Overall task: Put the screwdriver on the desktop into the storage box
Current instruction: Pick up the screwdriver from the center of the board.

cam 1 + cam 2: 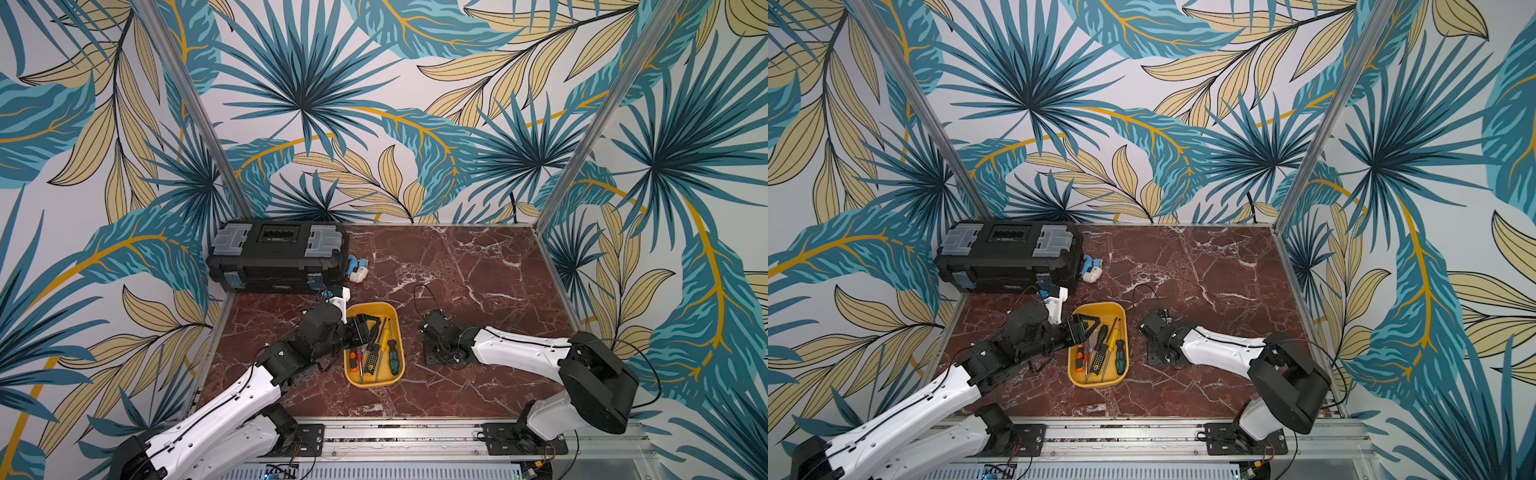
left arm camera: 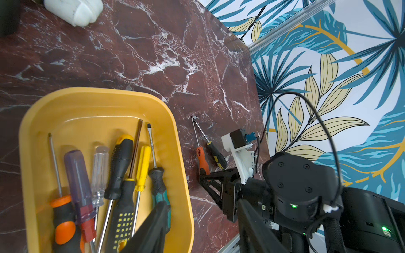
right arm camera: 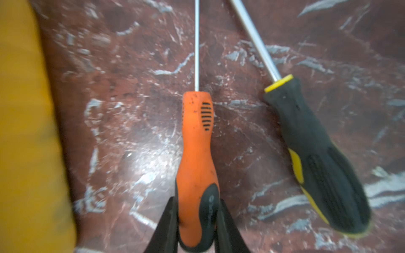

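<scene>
Right end effector (image 3: 197, 199) grips orange-black plastic-handled screwdriver (image 3: 197, 153) on red-brown white-veined marble counter (image 3: 131, 109); left end effector (image 1: 371, 330) open over shallow yellow plastic tray (image 1: 374, 383); leaf-print walls (image 1: 374, 104).

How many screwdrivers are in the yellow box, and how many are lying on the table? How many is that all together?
Screwdrivers in the yellow box: 7
Screwdrivers on the table: 2 (orange-handled one, black-and-yellow one)
Total: 9
</scene>
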Controlling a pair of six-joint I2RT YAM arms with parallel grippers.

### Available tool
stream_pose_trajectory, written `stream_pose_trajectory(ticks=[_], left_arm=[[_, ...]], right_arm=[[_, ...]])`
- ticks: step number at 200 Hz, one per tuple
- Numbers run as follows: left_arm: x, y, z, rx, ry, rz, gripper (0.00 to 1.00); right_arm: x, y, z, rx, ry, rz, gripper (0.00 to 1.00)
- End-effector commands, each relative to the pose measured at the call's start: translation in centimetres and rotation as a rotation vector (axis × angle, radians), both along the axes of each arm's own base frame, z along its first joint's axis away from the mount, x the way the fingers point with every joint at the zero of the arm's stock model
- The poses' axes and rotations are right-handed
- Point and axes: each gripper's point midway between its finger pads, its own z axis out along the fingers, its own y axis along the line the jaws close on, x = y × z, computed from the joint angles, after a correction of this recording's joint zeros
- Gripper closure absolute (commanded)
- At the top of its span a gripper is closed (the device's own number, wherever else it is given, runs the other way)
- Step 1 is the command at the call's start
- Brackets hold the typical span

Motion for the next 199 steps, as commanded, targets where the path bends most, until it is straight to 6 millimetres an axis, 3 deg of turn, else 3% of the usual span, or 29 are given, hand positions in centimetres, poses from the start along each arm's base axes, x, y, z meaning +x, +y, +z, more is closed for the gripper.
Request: stream_pose_trajectory(ticks=[1, 36, 74, 93, 118, 144, 199], left_arm=[[0.2, -0.6, 1.5, -0.068, -0.049, -0.014, 0.43], [-0.3, -2.5, 5.6, -0.271, -0.159, -0.101, 0.41], [-1.7, -3.4, 10.0, -0.491, -0.286, -0.19, 0.37], [-2.5, -3.7, 11.5, -0.552, -0.325, -0.24, 0.35], [-3.5, -4.2, 13.0, -0.6, -0.352, -0.312, 0.35], [-4.1, -4.9, 13.7, -0.602, -0.359, -0.374, 0.34], [-3.5, -5.2, 12.4, -0.544, -0.329, -0.362, 0.36]], right_arm=[[-0.4, 0.9, 3.2, 0.097, -0.058, 0.031, 1.0], [-1.2, 2.4, 10.1, 0.331, -0.179, 0.079, 1.0], [-2.9, 5.6, 19.0, 0.744, -0.306, 0.182, 1.0], [-3.9, 6.5, 21.9, 0.881, -0.322, 0.229, 1.0], [-4.8, 7.4, 24.5, 1.031, -0.332, 0.271, 1.0], [-5.3, 8.1, 25.9, 1.128, -0.33, 0.301, 1.0], [-5.9, 9.1, 27.9, 1.242, -0.321, 0.347, 1.0]])
